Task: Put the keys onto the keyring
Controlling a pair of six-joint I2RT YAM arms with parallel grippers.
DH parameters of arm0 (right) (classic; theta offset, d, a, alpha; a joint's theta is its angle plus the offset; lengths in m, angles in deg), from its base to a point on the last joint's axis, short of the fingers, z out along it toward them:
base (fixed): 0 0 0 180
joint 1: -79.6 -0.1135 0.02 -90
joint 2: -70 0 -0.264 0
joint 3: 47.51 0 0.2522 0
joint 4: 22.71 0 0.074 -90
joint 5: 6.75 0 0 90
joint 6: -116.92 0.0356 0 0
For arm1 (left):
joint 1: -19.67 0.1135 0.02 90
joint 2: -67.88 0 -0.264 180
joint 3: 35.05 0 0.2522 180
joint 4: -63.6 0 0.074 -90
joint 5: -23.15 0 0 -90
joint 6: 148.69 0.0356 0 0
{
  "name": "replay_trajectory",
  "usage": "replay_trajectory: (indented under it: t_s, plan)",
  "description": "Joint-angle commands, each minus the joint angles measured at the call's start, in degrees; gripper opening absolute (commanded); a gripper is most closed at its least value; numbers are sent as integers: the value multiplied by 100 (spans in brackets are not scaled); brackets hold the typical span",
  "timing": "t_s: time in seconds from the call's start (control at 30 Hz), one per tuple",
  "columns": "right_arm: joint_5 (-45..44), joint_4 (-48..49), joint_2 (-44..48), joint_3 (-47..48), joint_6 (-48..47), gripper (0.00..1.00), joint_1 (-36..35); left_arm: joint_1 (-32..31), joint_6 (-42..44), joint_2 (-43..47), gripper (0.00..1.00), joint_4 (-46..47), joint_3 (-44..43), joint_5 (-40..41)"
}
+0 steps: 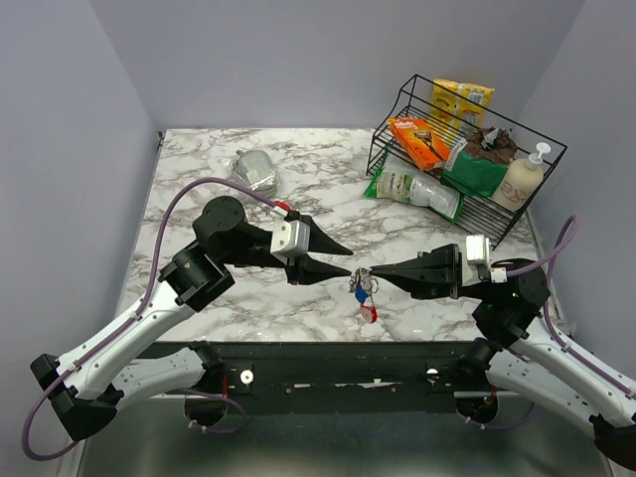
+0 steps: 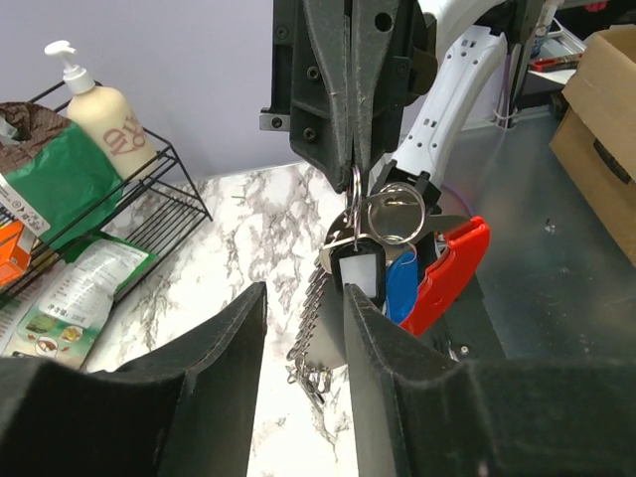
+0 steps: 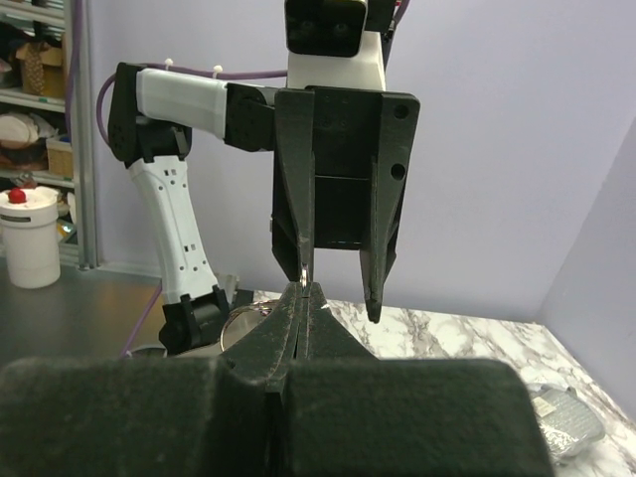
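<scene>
Near the table's (image 1: 199, 199) front edge, my right gripper (image 1: 378, 275) pinches the keyring (image 1: 365, 294) hanging, giving the spread, empty left gripper (image 1: 349, 261) access.

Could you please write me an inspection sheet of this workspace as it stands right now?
Surface: white and grey marbled tabletop, arm bases at its near edge.
Job's things: thin silver metal keyring with red and blue plastic tags hangs from the right gripper; one black-headed key with a light centre hangs in the bunch; a second key is not made out.
Clutter: black wire rack holding snack packets and a cream pump bottle; crumpled silver foil pouch.
Grippers: left gripper open, facing the bunch; right fingers shut on the ring.
Cables: purple cable on left arm and purple cable on right arm.
Surroundings: lilac walls; cardboard box beyond the table.
</scene>
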Motion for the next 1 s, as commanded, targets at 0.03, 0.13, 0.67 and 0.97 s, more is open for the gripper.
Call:
replay_trajectory:
  t_s: [0.03,0.13,0.67,0.97]
  plan:
    - [84,88,2,129,-76,0,-1,16,-187,8,47,265,-213,-233]
    - [93,88,-7,138,-76,0,-10,16,-249,-36,47,264,-257,-330]
    - [49,88,-78,147,-85,0,-10,16,-425,-142,42,396,-319,-594]
    - [49,80,-104,182,-94,0,-1,16,-425,-229,33,335,-345,-594]
